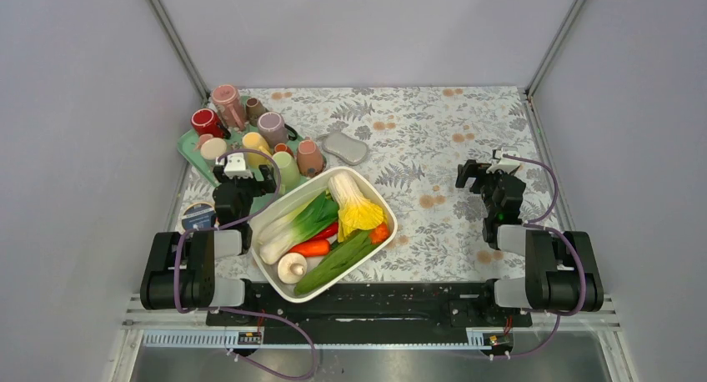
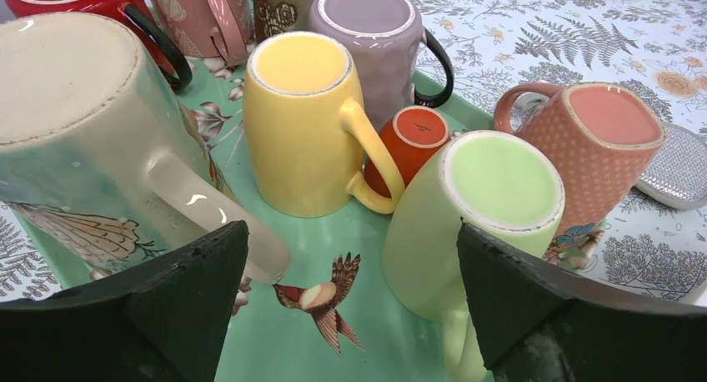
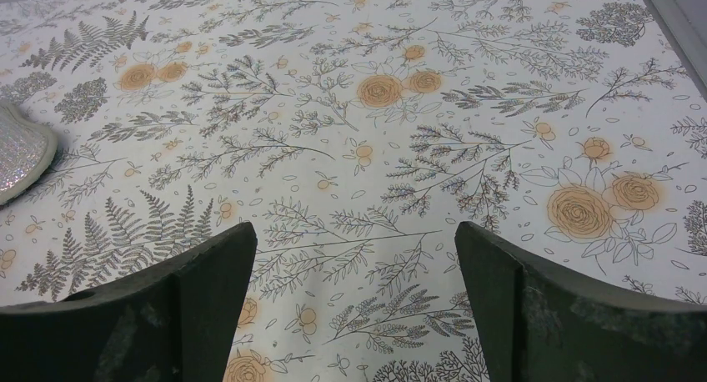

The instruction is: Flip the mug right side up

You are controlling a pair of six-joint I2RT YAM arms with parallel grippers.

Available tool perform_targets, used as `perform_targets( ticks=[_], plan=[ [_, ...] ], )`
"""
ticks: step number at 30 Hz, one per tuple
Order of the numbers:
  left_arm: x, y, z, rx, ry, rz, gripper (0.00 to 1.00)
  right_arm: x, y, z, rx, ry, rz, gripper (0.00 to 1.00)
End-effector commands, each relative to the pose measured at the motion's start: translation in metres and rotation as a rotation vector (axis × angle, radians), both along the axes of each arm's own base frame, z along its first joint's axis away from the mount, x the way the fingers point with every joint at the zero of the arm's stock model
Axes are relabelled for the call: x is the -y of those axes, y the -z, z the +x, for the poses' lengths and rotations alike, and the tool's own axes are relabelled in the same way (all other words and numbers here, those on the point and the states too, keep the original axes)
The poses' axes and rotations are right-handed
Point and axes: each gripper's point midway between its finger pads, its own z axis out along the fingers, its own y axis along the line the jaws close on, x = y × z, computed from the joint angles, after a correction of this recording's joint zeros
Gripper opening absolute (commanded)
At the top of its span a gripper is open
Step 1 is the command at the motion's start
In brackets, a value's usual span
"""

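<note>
We see a white dish (image 1: pixel 260 261) near the front of the counter (image 1: pixel 433 132). It holds a pale green leafy stalk (image 1: pixel 296 223), a yellow-leaved cabbage (image 1: pixel 354 203), a carrot (image 1: pixel 310 248), a red pepper (image 1: pixel 328 230), a mushroom (image 1: pixel 292 268) and a cucumber (image 1: pixel 338 261). Left of it lies a round blue-labelled disc (image 1: pixel 198 216). Behind it we find a green tray (image 2: pixel 292 332) with a printed bird (image 2: pixel 321 299). A grey textured pad (image 1: pixel 345 148) lies just right of the tray. A fern-and-rose pattern covers the counter.
</note>
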Motion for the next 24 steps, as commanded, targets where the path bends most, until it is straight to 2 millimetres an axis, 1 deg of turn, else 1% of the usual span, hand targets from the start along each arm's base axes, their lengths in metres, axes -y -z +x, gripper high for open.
perform_targets(
  ticks=[1, 8, 9, 12, 13, 15, 16, 17, 18, 19, 21, 22, 24],
  plan=[
    [0.006, -0.014, 0.005, 0.047, 0.025, 0.01, 0.99, 0.005, -0.003, 0.001, 0.016, 0.02, -0.009, 0.99],
    [0.008, -0.015, 0.004, 0.053, 0.037, 0.008, 0.99, 0.005, -0.004, 0.001, 0.019, 0.021, -0.009, 0.99],
    [0.009, -0.017, 0.003, 0.06, 0.045, 0.009, 0.99, 0.005, -0.004, 0.001, 0.021, 0.021, -0.009, 0.99],
    [0.01, -0.031, 0.001, 0.064, 0.058, 0.007, 0.99, 0.005, -0.005, 0.001, 0.022, 0.02, -0.009, 0.99],
    [0.012, -0.034, 0.001, 0.044, 0.072, 0.01, 0.99, 0.005, -0.006, 0.001, 0.027, 0.02, -0.008, 0.99],
    [0.015, -0.049, 0.003, 0.015, 0.108, 0.035, 0.99, 0.006, -0.01, -0.001, 0.034, 0.032, -0.004, 0.99],
    [0.017, -0.047, 0.0, -0.019, 0.121, 0.043, 0.99, 0.008, -0.014, -0.002, 0.038, 0.044, 0.0, 0.99],
    [0.017, -0.058, 0.001, -0.02, 0.132, 0.056, 0.99, 0.01, -0.018, -0.004, 0.044, 0.059, 0.002, 0.99],
    [0.018, -0.062, -0.001, -0.042, 0.154, 0.07, 0.99, 0.013, -0.021, -0.006, 0.049, 0.074, 0.003, 0.99],
    [0.02, -0.064, -0.003, -0.074, 0.174, 0.067, 0.99, 0.014, -0.024, -0.008, 0.058, 0.084, 0.005, 0.99],
    [0.026, -0.058, -0.013, -0.199, 0.227, 0.042, 0.99, 0.015, -0.032, -0.013, 0.075, 0.093, 0.006, 0.99],
    [0.031, -0.061, -0.017, -0.236, 0.266, 0.034, 0.99, 0.016, -0.036, -0.014, 0.078, 0.096, 0.009, 0.99],
    [0.04, -0.067, -0.028, -0.297, 0.33, 0.024, 0.98, 0.024, -0.046, -0.017, 0.079, 0.152, 0.026, 0.99]
  ],
)
